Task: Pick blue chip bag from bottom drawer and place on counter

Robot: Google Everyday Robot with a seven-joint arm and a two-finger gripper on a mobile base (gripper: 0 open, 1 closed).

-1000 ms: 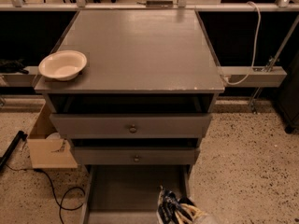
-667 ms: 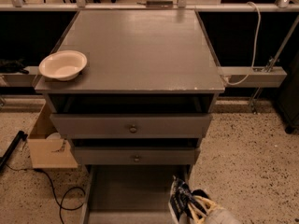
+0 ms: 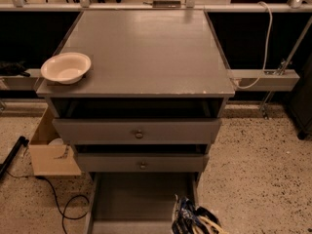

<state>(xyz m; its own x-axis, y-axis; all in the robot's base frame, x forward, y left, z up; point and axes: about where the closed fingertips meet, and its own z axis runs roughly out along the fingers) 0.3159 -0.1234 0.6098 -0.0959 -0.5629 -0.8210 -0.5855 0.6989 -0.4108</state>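
The blue chip bag is a crinkled dark foil bag with white marks, at the bottom edge of the camera view. My gripper comes in from the bottom edge and is shut on the bag, holding it over the right side of the open bottom drawer. The drawer's grey floor is bare. The counter is the flat grey top of the cabinet, well above and behind the gripper. Most of the gripper is cut off by the frame edge.
A cream bowl sits at the counter's front left corner. Two upper drawers with round knobs stand slightly open above the bottom drawer. A cardboard box and a black cable lie on the floor to the left.
The gripper and bag shifted right along the bottom drawer's right side, then slightly back left. The bowl and the drawers have not moved.
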